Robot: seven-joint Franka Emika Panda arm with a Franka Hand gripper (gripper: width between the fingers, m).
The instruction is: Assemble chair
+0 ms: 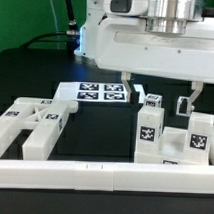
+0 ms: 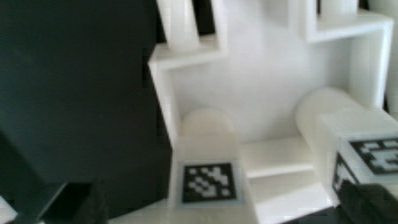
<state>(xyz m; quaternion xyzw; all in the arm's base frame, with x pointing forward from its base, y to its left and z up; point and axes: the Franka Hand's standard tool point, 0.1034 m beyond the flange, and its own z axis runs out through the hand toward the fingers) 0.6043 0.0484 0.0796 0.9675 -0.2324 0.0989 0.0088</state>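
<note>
The partly built chair (image 1: 172, 142) stands at the exterior view's right, a glossy white block with two tagged upright posts (image 1: 147, 129) (image 1: 198, 138). My gripper (image 1: 163, 92) hangs just above and behind it, open, with one finger (image 1: 129, 85) and the other (image 1: 195, 96) spread wide. In the wrist view the chair's white body (image 2: 249, 90) fills the middle and right of the frame, and its two tagged posts (image 2: 208, 170) (image 2: 365, 140) rise toward the camera. The dark fingers (image 2: 68, 205) sit at the frame's edge, and a gap shows beside the nearer post. My gripper (image 2: 222, 212) holds nothing.
Loose white chair parts (image 1: 29, 127) with tags lie at the exterior view's left. The marker board (image 1: 96, 92) lies flat behind them. Two small tagged pieces (image 1: 153, 100) (image 1: 182, 105) stand behind the chair. A long white rail (image 1: 92, 180) runs along the front.
</note>
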